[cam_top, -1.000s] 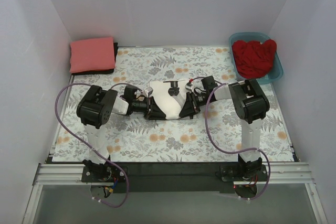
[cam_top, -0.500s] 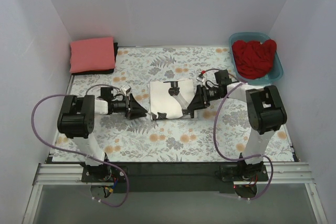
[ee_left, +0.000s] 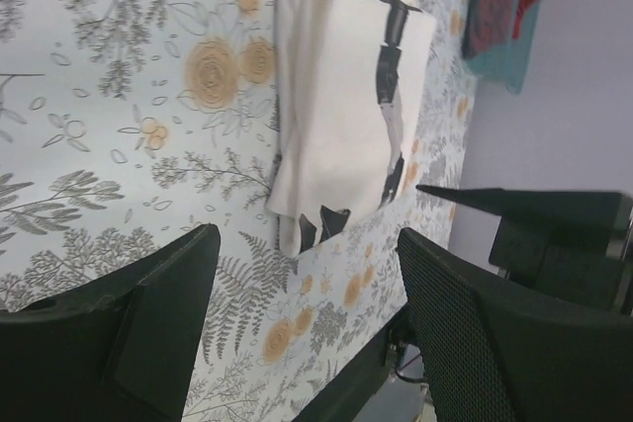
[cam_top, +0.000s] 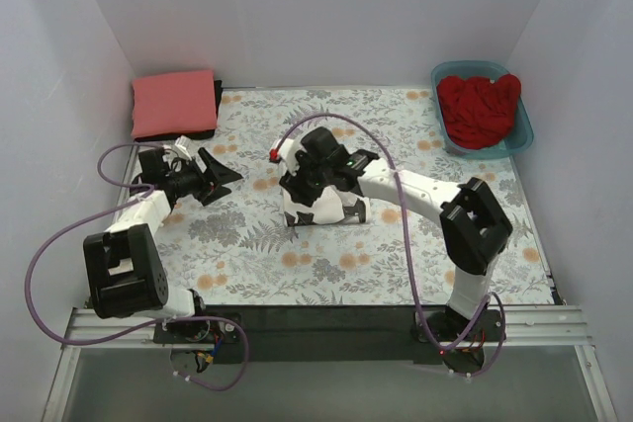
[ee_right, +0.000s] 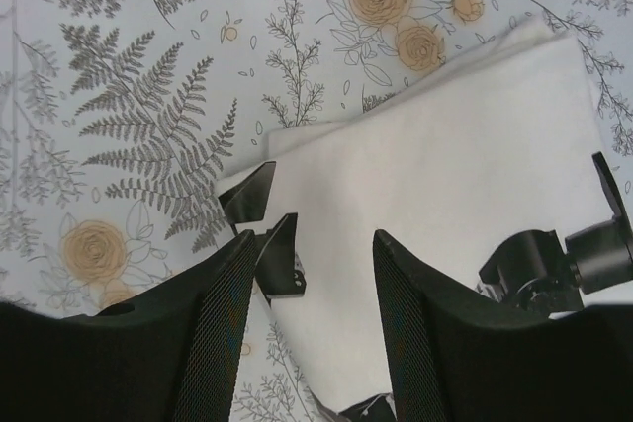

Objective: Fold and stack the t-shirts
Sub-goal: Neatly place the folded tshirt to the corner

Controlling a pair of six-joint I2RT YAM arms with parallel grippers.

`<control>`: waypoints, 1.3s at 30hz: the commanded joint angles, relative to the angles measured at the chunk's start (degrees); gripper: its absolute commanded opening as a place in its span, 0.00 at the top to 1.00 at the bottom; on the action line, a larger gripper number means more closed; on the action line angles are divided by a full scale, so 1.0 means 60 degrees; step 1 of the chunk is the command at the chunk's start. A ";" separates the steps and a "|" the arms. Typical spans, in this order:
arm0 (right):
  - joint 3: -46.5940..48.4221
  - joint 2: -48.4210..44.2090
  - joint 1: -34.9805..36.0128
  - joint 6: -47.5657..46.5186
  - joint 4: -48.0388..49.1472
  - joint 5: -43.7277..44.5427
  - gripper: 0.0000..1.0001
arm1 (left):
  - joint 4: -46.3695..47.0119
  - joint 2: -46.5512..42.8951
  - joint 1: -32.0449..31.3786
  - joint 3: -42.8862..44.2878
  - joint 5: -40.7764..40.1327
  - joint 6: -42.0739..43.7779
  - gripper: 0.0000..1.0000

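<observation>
The soft white cloth t-shirt [cam_top: 299,208] lies folded into a neat, flat block in the middle of the flowery grey-and-orange table cloth [cam_top: 247,254]. It has sharp black shapes printed on it, and some of these poke out at one corner of the fold. The right gripper [ee_right: 309,244] hangs just above this shirt. Its two black fingers, which have a bumpy mesh look, are spread apart and nothing is held between them. The left gripper [ee_left: 305,239] is off to the left side of the table cloth, well apart from the white shirt and pointing toward it. Its black fingers are spread wide too, and they hold nothing. The coral-pink t-shirt [cam_top: 175,103] sits folded in a smooth, thick square at the far left corner. The bright red t-shirt [cam_top: 480,106] is a crumpled, lumpy heap inside the teal plastic tub [cam_top: 524,131] at the far right corner.
</observation>
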 commanded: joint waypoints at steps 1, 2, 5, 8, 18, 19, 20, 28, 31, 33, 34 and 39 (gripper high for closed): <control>0.0734 0.0789 0.0676 -0.1278 -0.0390 0.2506 0.42 | -0.0858 0.0076 0.0086 0.0274 -0.1469 -0.0165 0.28; 0.0851 0.0937 0.1011 -0.1351 -0.0433 0.2611 0.42 | -0.0830 0.0121 0.0086 0.0288 -0.1513 -0.0166 0.28; 0.1160 0.1377 0.1408 -0.1366 -0.0668 0.2569 0.42 | -0.0815 0.0297 0.0086 0.0273 -0.1543 -0.0093 0.28; 0.1189 0.1568 0.1746 -0.1352 -0.0800 0.2495 0.42 | -0.0829 0.0356 0.0086 0.0215 -0.1514 0.0010 0.28; 0.1204 0.2168 0.2157 -0.1264 -0.0903 0.2261 0.44 | -0.0639 0.0326 0.0101 -0.0048 -0.1485 -0.0077 0.27; 0.1218 0.2227 0.2157 -0.1293 -0.0903 0.2377 0.44 | -0.0610 0.0326 0.0086 -0.0063 -0.1485 -0.0107 0.27; 0.1218 0.2300 0.2157 -0.1308 -0.0903 0.2422 0.45 | -0.0522 0.0326 0.0101 -0.0107 -0.1485 -0.0208 0.27; 0.1072 0.2740 0.2128 -0.1410 -0.0756 0.2481 0.61 | -0.0288 0.0077 0.0057 -0.0531 -0.1543 -0.0443 0.24; 0.1101 0.2624 0.2070 -0.1484 -0.0712 0.2466 0.86 | -0.0127 0.0019 -0.0191 -0.0766 -0.1572 -0.0575 0.23; 0.1218 0.2463 0.1924 -0.1557 -0.0712 0.2335 0.99 | 0.0093 -0.0025 -0.0396 -0.0897 -0.1820 -0.0692 0.22; 0.1291 0.2375 0.1865 -0.1571 -0.0698 0.2218 0.99 | 0.0224 -0.0011 -0.0542 -0.0956 -0.1850 -0.0910 0.22; 0.1511 0.1774 0.1455 -0.1455 -0.0639 0.1077 0.99 | 0.1147 0.0472 -0.1070 -0.0928 -0.2319 -0.1834 0.20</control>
